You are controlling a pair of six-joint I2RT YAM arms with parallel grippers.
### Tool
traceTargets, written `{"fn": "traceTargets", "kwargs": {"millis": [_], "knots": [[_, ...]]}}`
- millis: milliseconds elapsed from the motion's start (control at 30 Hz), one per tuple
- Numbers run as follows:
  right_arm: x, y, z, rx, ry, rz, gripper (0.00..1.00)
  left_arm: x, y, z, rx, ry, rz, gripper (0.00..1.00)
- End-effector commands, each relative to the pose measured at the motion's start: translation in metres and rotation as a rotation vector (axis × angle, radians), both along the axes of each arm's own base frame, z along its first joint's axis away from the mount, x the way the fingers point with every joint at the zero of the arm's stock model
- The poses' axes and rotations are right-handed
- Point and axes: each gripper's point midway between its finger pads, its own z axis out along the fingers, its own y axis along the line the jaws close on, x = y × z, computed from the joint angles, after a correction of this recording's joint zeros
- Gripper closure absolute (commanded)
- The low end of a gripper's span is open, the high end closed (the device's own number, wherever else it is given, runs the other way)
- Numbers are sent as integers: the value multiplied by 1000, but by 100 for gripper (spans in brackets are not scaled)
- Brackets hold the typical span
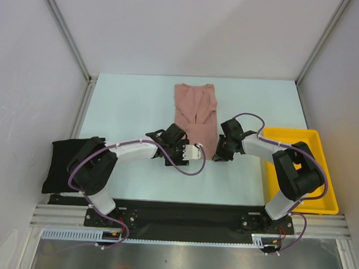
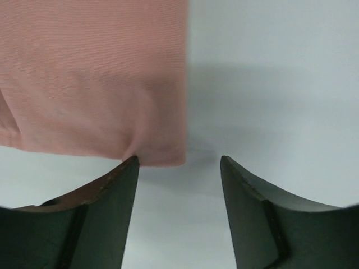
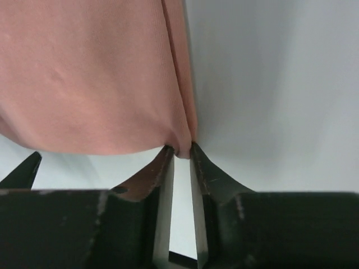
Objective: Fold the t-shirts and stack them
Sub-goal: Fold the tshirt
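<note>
A dusty pink t-shirt (image 1: 195, 105) lies as a long narrow strip in the middle of the table. Both grippers are at its near end. My left gripper (image 1: 180, 140) is open. In the left wrist view its jaws (image 2: 178, 162) stand wide apart, one fingertip (image 2: 130, 163) touches the hem beside the shirt's corner (image 2: 162, 151), and the corner shows between them. My right gripper (image 1: 219, 152) is shut on the pink shirt; its jaws (image 3: 180, 148) pinch a folded corner of the cloth (image 3: 182, 134). A black t-shirt (image 1: 62, 163) lies bunched at the table's left edge beside the left arm's base.
A yellow plastic tray (image 1: 318, 204) stands at the right, partly under the right arm. Aluminium frame posts and white walls close in the table on the left, right and back. The arms' bases sit on a black rail at the near edge.
</note>
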Motion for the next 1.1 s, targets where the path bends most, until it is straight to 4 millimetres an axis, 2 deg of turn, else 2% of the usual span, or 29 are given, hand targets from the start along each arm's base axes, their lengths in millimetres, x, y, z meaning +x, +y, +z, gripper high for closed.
{"fn": "traceTargets", "kwargs": {"millis": [0,33,100,133,200,233,267,367,400,467,533,567,633,667,700,733,767,800,833,867,900,967,1000,1067], "knots": [[-1,2,-9,10,7,-17,82,16,-4,-3,-21,-85,-8,36],[-1,2,-9,12,9,-19,87,15,-6,-5,-34,-76,4,44],[-1,-1,-10,7,14,-22,92,14,-11,-6,-69,-64,15,52],[-1,-1,-9,9,15,-25,97,12,-14,-7,-89,-49,25,60],[-2,-3,-8,4,17,-21,100,15,-18,-6,-116,-59,43,72],[0,-4,-6,3,14,-20,100,16,-18,-6,-120,-60,64,88],[-3,-5,-5,-2,21,-17,100,17,-18,-5,-123,-63,73,98],[-8,-6,4,-4,18,-1,100,19,-16,3,-130,-59,108,100],[-9,-6,11,-1,4,4,100,13,-12,3,-118,-33,115,100],[-22,-8,14,-30,17,23,100,4,-14,15,-148,5,116,100],[-34,-8,24,-35,6,43,100,-14,-7,20,-149,62,114,100],[-47,-9,25,-54,25,61,100,-23,-8,31,-183,73,98,100],[-61,-8,38,-51,5,80,100,-41,1,37,-174,125,88,100],[-78,-8,37,-75,29,100,100,-47,4,41,-174,140,88,100],[-86,-8,40,-80,30,106,100,-59,10,48,-171,164,87,99],[-92,-7,51,-66,7,109,100,-66,14,50,-165,181,88,100],[-112,-5,52,-85,40,129,100,-79,24,49,-134,222,91,100],[-121,-5,57,-87,43,136,100,-87,27,58,-150,226,81,100],[-141,-5,64,-101,59,149,100,-105,37,56,-117,279,77,100],[-145,-11,69,-110,58,147,100,-109,35,62,-140,271,60,100],[-160,-4,76,-99,66,166,100,-128,44,62,-115,325,43,100],[-180,-6,89,-74,87,170,100,-149,48,74,-125,347,-3,100],[-190,5,101,-36,91,183,100,-163,56,77,-106,398,-9,100],[-200,4,114,-34,107,184,100,-177,56,91,-134,438,-58,100]]}}
